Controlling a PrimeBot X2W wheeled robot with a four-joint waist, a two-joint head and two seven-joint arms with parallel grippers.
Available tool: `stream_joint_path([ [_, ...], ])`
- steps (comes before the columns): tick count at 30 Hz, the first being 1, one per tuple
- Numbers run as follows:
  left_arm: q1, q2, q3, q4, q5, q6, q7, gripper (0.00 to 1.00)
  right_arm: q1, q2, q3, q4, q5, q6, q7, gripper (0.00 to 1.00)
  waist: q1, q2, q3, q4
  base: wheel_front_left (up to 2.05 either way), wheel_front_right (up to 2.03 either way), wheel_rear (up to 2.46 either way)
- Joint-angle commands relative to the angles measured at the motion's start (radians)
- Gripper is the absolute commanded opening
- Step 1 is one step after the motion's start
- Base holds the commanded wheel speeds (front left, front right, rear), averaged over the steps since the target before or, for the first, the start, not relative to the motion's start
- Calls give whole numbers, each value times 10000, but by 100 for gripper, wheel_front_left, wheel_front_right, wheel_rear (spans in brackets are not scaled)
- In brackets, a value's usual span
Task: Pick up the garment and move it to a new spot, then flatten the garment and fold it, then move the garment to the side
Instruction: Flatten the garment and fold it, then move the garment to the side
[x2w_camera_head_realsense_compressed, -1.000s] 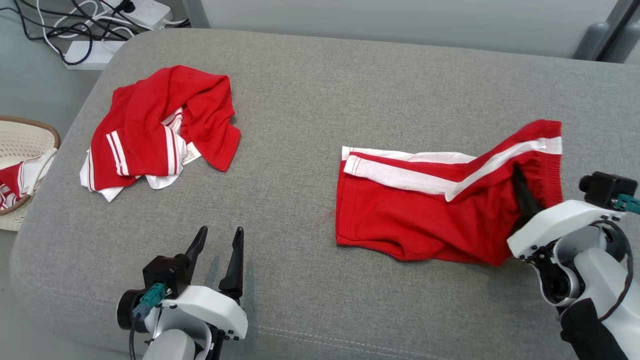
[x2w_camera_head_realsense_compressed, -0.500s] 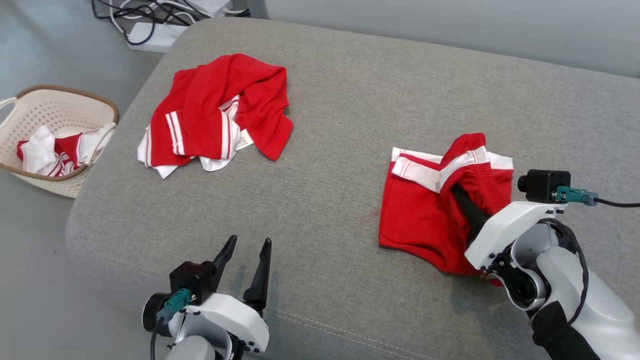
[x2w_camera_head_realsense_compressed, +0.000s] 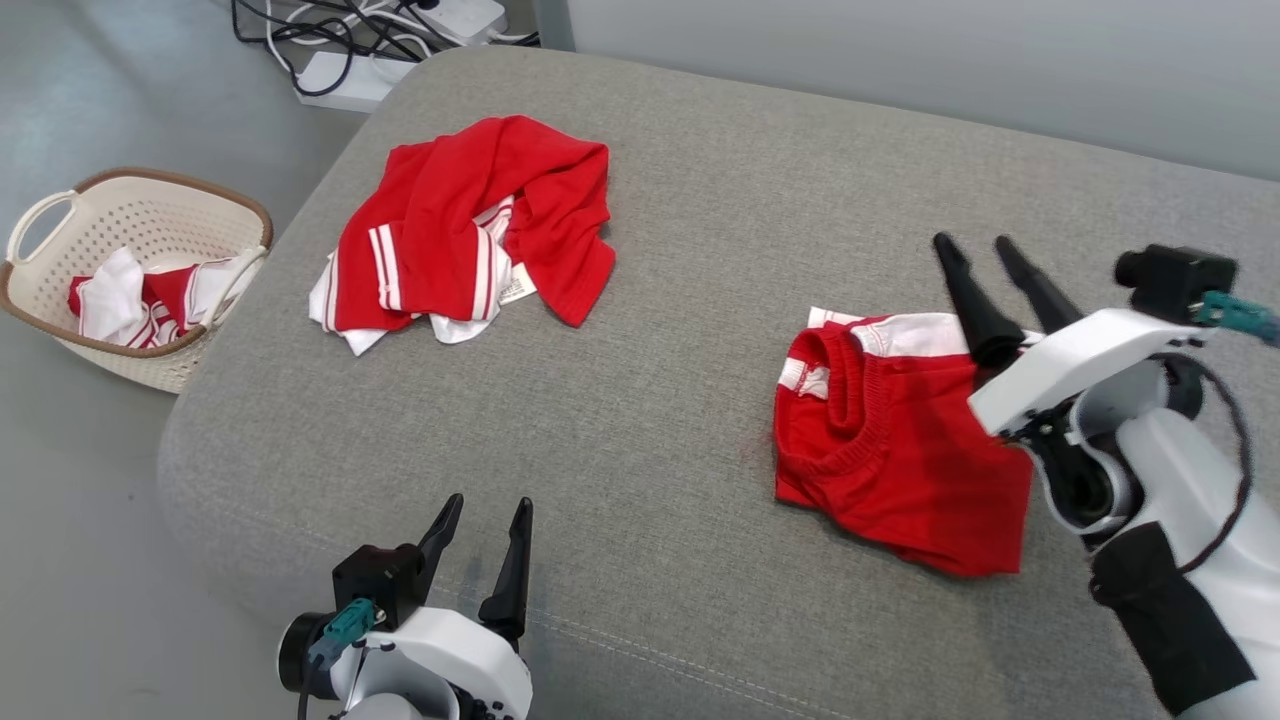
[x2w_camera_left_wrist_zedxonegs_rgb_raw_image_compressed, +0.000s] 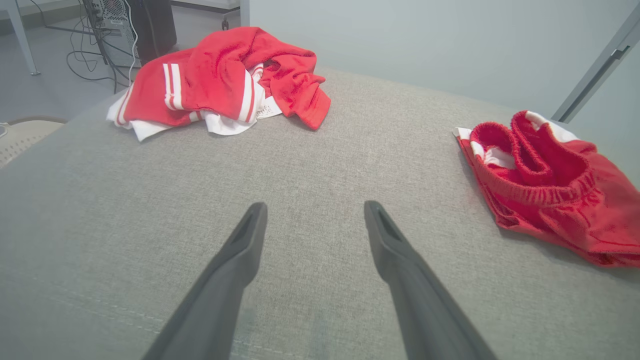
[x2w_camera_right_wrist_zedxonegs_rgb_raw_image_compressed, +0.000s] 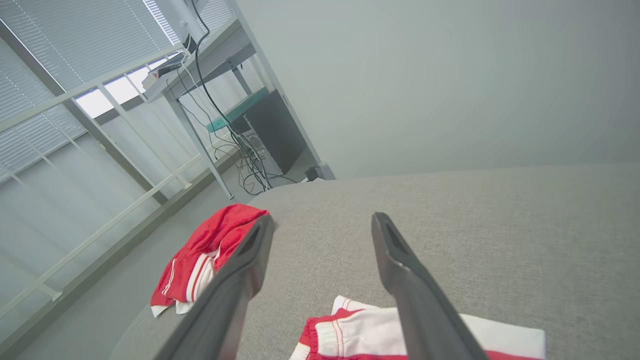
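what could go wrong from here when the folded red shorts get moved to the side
1. The shorts are folded loosely: the waistband stands up in a loop, so pinching only one layer could pull the fold open.
2. The right jaws stand open at the shorts' white-striped edge. Whether they touch it is unclear, and a fingertip could snag the cloth.
3. Dragging across the grey cushion may bunch the fabric.

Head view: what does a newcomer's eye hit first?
The bright red on grey: folded red shorts lie at the right of the grey cushion, with the right gripper open by their far edge, holding nothing. A crumpled red-and-white garment sits at the cushion's far left, and a cream basket with more red-and-white clothes stands on the floor to the left of it.
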Motion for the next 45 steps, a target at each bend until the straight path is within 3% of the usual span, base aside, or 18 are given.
stream_joint_path([
  [1, -148, 87, 310, -349, 1, 120, -103, 100, -125, -209, -205, -356, 107, 2, -271, 100, 0, -1, -28, -199, 0, 0, 0],
  [5, -245, 87, 303, -473, 19, 95, -103, 100, 413, -680, -1016, -186, 180, 2, -480, 100, 0, -1, 28, -439, 0, 0, 0],
  [12, -399, 87, 241, -608, 13, 79, -103, 100, 1617, -662, -1491, 427, 456, 2, -455, 100, 0, -1, 269, -503, 0, 0, 0],
  [19, -512, 87, 308, -615, 121, 20, -103, 100, 2262, -207, -1058, 592, 1011, 2, -271, 100, 0, -1, 495, -227, 0, 0, 0],
  [28, -506, 87, 377, -685, 157, 22, -103, 100, 1930, 21, -266, 1027, 1301, 2, -77, 100, 0, -1, 614, 230, 0, 0, 0],
  [29, -510, 87, 382, -725, 183, 30, -103, 100, 1888, 28, -183, 1021, 1327, 2, -91, 64, 0, -1, 616, 257, 0, 0, 0],
  [31, -503, 87, 390, -780, 221, 38, -103, 100, 1839, 35, -64, 996, 1435, 2, -142, 12, 0, -1, 595, 288, 0, 0, 0],
  [32, -495, 87, 399, -792, 234, 40, -103, 100, 1825, 16, 8, 972, 1471, 2, -180, 0, 0, -1, 576, 292, 0, 0, 0],
  [38, -380, 87, 461, -807, 342, 42, -103, 100, 1764, -241, 144, 929, 1654, 2, -746, 0, 0, -1, 377, 34, 0, 0, 0],
  [45, -239, 87, 535, -735, 562, -50, -103, 100, 1927, -464, 102, 1001, 1913, 2, -1176, 0, 0, -1, -36, -859, 0, 0, 0],
])
